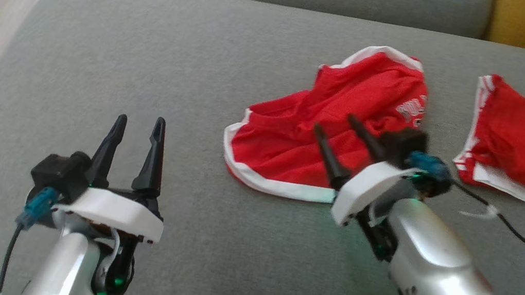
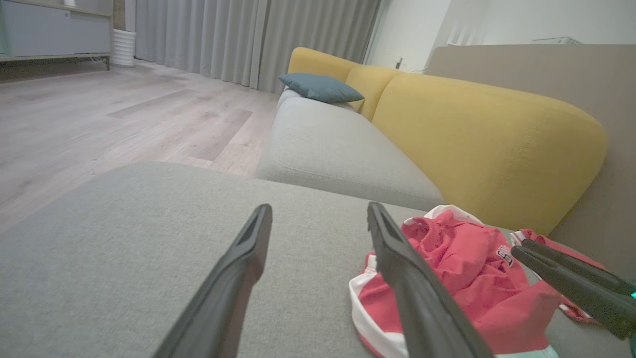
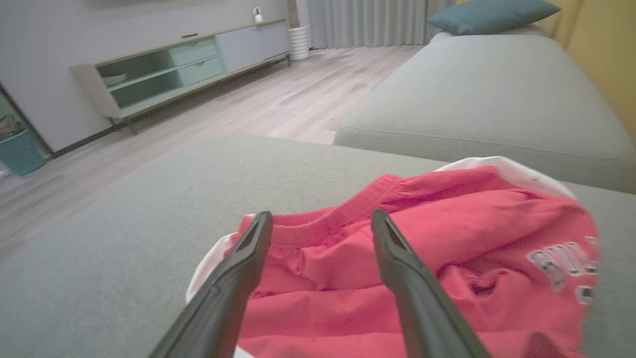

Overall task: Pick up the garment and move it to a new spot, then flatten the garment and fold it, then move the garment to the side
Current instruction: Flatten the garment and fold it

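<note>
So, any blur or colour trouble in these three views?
Head view: right jaws motion-blurred, garment deep red. Left wrist view: garment washed out to pink. Right wrist view: lettering at the right edge smeared.

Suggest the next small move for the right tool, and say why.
Probably lower the right tool onto the red garment near its white-trimmed edge and close. Its jaws stand open over the crumpled cloth, gripping nothing, and the garment lies bunched on the grey cushion, not flat. The left tool hovers open over bare cushion, farther off.
</note>
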Tool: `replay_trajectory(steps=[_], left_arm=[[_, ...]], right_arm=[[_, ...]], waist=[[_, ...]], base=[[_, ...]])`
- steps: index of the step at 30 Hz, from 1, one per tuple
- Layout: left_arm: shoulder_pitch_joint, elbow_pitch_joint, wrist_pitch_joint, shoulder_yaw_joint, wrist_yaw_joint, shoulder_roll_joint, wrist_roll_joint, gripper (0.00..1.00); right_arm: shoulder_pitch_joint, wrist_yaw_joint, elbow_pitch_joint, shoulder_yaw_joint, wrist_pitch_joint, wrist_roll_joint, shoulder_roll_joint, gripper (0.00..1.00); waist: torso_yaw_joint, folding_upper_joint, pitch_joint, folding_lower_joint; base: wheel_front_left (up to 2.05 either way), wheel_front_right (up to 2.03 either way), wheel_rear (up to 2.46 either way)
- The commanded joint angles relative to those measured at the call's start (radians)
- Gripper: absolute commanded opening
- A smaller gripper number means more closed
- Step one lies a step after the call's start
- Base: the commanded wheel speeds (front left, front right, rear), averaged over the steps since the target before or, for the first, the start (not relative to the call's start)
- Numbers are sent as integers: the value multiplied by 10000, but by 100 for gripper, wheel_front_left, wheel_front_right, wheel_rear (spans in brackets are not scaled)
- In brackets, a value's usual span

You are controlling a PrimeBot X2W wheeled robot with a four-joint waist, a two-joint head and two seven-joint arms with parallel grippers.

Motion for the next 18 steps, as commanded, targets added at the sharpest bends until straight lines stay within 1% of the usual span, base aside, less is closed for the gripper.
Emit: replay_trajectory(steps=[1,2,4,7,10,14,16,18], left_arm=[[-197,-386,-122,375,-36,87,55,100],[-166,-430,-122,453,-39,87,77,100],[-142,-488,-122,536,-40,87,84,100],[-107,-586,-122,654,-59,87,85,100],[-64,-649,-122,726,-78,87,93,100],[10,-726,-122,739,-146,87,42,100],[68,-743,-122,730,-167,87,53,100],[111,-727,-122,694,-204,87,68,100]], right_arm=[[20,33,-211,-145,-155,-116,191,100],[268,33,-274,-894,-230,-224,126,100],[552,33,-637,-1843,-256,-398,11,100],[1357,33,-1721,-3381,-263,-924,-56,100],[2433,33,-2862,-4574,-265,-1550,22,100],[3754,33,-4017,-5474,-266,-2112,162,100],[4213,33,-4369,-5660,-266,-2284,190,100],[4533,33,-4643,-5583,-266,-2150,197,100]], waist=[[-202,-1,-132,0],[-375,-1,-186,0],[-547,-1,-199,0],[-775,-1,-191,0],[-938,-1,-174,0],[-1109,-1,-141,0],[-1189,-1,-119,0],[-1239,-1,-100,0]], base=[[0,0,0],[0,0,0],[0,0,0],[0,0,0],[0,0,0],[0,0,0],[0,0,0],[0,0,0]])
